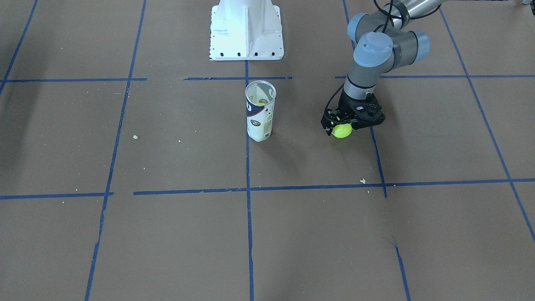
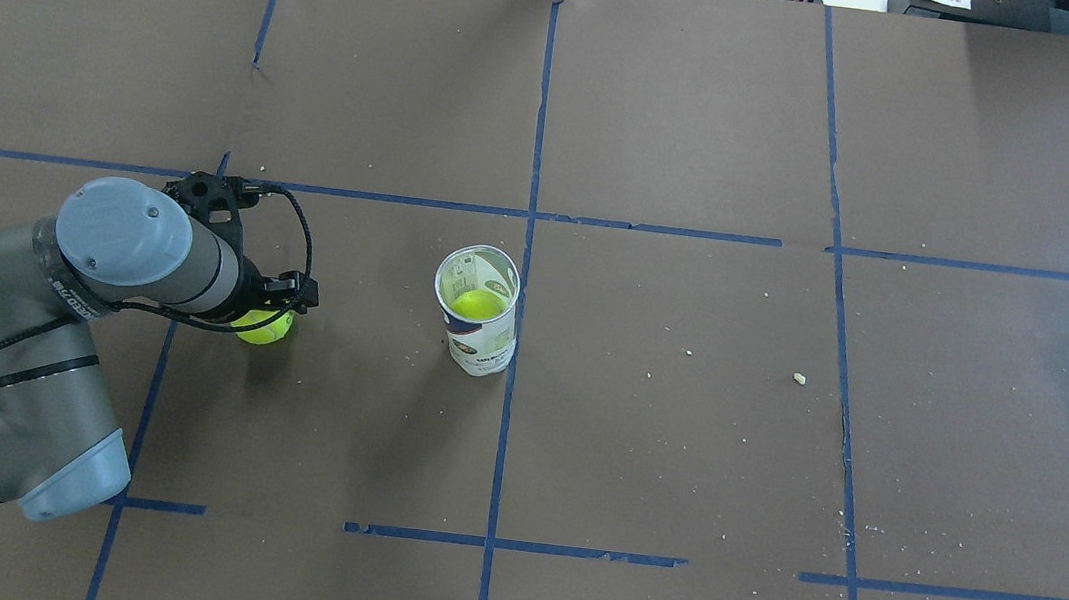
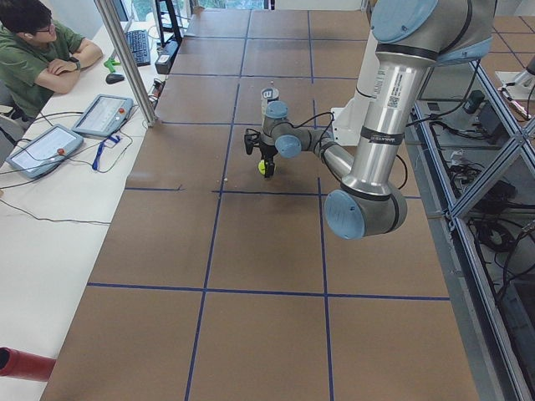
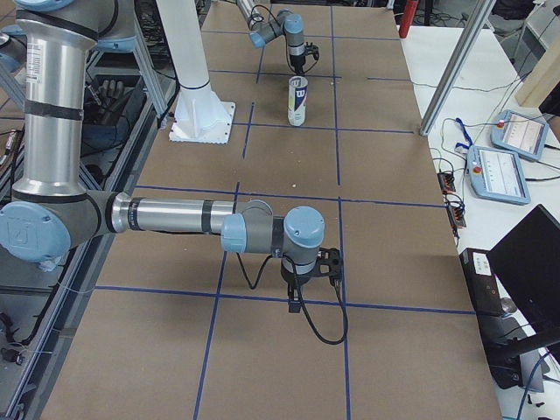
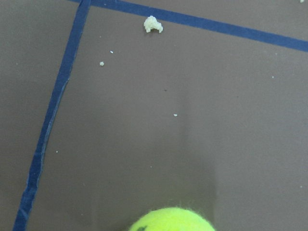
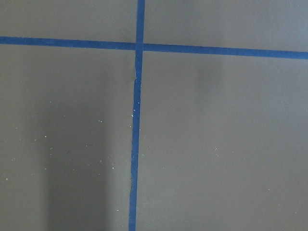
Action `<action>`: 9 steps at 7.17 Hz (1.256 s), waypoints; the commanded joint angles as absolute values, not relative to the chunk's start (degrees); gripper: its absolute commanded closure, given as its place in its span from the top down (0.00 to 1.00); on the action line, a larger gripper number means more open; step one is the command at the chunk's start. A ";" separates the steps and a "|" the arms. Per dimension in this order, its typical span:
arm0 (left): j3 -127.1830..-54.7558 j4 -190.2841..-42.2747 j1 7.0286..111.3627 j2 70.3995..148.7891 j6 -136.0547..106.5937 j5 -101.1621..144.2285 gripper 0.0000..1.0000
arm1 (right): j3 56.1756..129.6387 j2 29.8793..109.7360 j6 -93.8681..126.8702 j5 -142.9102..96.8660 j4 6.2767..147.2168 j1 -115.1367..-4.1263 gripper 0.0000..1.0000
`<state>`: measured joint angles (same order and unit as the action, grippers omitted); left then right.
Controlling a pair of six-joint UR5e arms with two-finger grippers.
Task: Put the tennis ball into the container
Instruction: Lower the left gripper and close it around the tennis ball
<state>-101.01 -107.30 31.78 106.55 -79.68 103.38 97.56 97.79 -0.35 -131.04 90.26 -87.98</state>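
A yellow-green tennis ball sits between the fingers of my left gripper, which is open around it just above the brown table. The ball's top edge shows at the bottom of the left wrist view. The clear labelled container stands upright near the table's middle, apart from the gripper, with another yellow-green ball inside. My right gripper hangs low over the table far from both; it is open.
The white pedestal stands behind the container on the robot's side. Blue tape lines grid the table, with small crumbs scattered. An operator sits at a side table with tablets.
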 commanded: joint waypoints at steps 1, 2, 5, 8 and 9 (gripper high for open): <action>-100.81 -107.49 31.20 106.70 -79.54 103.53 0.88 | 97.56 97.82 -0.35 -131.04 90.26 -87.98 1.00; -101.42 -107.40 31.20 106.61 -79.63 103.71 0.47 | 97.56 97.74 -0.35 -131.04 90.26 -87.98 1.00; -107.99 -104.44 31.99 105.74 -79.63 103.62 0.00 | 97.56 97.82 -0.35 -131.04 90.26 -87.98 1.00; -119.42 -89.51 35.57 109.14 -79.63 107.20 0.00 | 97.56 97.82 -0.35 -131.04 90.26 -87.98 1.00; -120.40 -84.25 37.60 113.51 -79.63 109.23 0.00 | 97.56 97.82 -0.35 -131.04 90.26 -87.98 1.00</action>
